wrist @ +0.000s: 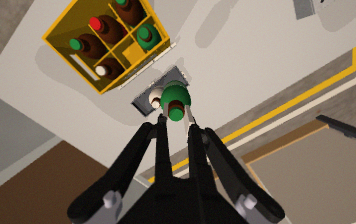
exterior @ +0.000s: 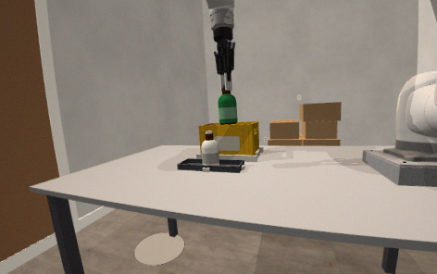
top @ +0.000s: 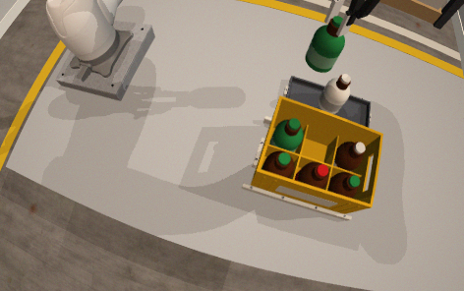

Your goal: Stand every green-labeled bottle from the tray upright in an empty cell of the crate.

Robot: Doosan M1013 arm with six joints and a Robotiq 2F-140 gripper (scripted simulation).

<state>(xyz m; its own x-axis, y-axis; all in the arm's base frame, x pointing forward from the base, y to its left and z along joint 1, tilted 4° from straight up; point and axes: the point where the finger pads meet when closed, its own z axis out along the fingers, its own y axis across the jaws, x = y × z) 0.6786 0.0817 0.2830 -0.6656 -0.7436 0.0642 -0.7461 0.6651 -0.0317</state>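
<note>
My gripper (top: 342, 26) is shut on the neck of a green bottle (top: 325, 46) and holds it upright, high above the dark tray. The gripper (exterior: 226, 87) and the green bottle (exterior: 227, 108) also show in the side view, and in the wrist view the gripper (wrist: 176, 117) grips the bottle (wrist: 175, 100). A white bottle (top: 335, 93) stands upright on the tray. The yellow crate (top: 319, 153) next to the tray holds a green bottle (top: 288, 134) and several brown bottles. Its middle back cell (top: 318, 140) is empty.
The robot base (top: 100, 46) stands at the far left of the table. Cardboard boxes (exterior: 307, 124) sit beyond the table. A yellow line (top: 393, 41) curves along the floor at the table's far side.
</note>
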